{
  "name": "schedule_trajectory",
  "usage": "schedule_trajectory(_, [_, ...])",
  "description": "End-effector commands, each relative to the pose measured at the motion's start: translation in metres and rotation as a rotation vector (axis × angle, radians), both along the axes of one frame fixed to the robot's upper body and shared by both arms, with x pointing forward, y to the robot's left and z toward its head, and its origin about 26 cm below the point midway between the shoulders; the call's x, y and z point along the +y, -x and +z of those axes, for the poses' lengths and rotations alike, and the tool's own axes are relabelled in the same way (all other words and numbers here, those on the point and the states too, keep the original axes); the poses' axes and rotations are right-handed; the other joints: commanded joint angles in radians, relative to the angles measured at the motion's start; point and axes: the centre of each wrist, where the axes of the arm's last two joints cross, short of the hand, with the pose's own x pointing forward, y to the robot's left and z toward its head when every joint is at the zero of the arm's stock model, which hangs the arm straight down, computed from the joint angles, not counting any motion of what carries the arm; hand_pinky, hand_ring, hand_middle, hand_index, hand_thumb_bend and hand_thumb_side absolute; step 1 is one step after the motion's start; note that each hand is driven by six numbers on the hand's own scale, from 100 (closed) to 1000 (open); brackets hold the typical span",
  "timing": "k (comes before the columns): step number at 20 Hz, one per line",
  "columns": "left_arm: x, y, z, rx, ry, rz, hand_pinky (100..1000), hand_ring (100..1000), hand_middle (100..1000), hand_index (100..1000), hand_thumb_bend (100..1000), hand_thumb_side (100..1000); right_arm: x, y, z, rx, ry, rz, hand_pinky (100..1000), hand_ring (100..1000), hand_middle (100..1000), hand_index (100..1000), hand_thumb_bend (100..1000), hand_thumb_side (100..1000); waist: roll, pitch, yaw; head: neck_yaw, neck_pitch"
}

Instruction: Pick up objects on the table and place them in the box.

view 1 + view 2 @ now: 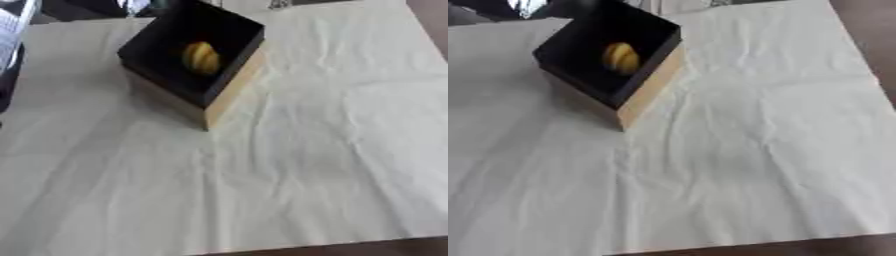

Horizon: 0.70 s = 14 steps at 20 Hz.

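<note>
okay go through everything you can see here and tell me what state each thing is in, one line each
Box: upright, open at the top, black inside, standing on the cloth.
Yellow object: lying inside the box, on its floor.
Cloth: spread flat over the table, lightly creased, nothing lying loose on it in view.
Hands: only part of the left one shows, at the top left edge.

A creased pale cloth [306,165] covers the dark brown table [868,30], whose edges show.
</note>
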Motion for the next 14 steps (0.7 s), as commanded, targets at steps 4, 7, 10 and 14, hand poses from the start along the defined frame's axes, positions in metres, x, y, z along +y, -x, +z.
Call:
schedule_trajectory(4, [0.001, -0.039, -0.023, -0.031, -0.039, 0.15, 808, 715, 666, 638, 100, 100, 0.005, 0.0, 0.012, -0.034, 0.017, 0.045, 928, 868, 585, 801, 100, 559, -0.015, -0.004, -0.026, 0.05, -0.035])
schedule_trajectory(7, [0.007, -0.056, -0.049, -0.03, -0.052, 0.285, 802, 713, 663, 641, 104, 100, 0.007, 0.0, 0.012, -0.034, 0.013, 0.054, 928, 868, 585, 801, 100, 563, -0.02, 0.002, -0.035, 0.063, -0.041])
schedule_trajectory(10, [0.011, -0.067, -0.071, -0.029, -0.05, 0.373, 798, 709, 660, 648, 157, 100, 0.007, 0.0, 0.011, -0.033, 0.011, 0.058, 929, 869, 584, 801, 100, 567, -0.023, 0.006, -0.035, 0.067, -0.042])
schedule_trajectory(14, [0.012, -0.074, -0.088, -0.013, -0.065, 0.407, 830, 753, 699, 747, 308, 120, 0.008, -0.001, 0.011, -0.029, 0.01, 0.062, 929, 869, 584, 801, 100, 571, -0.025, 0.007, -0.035, 0.065, -0.045])
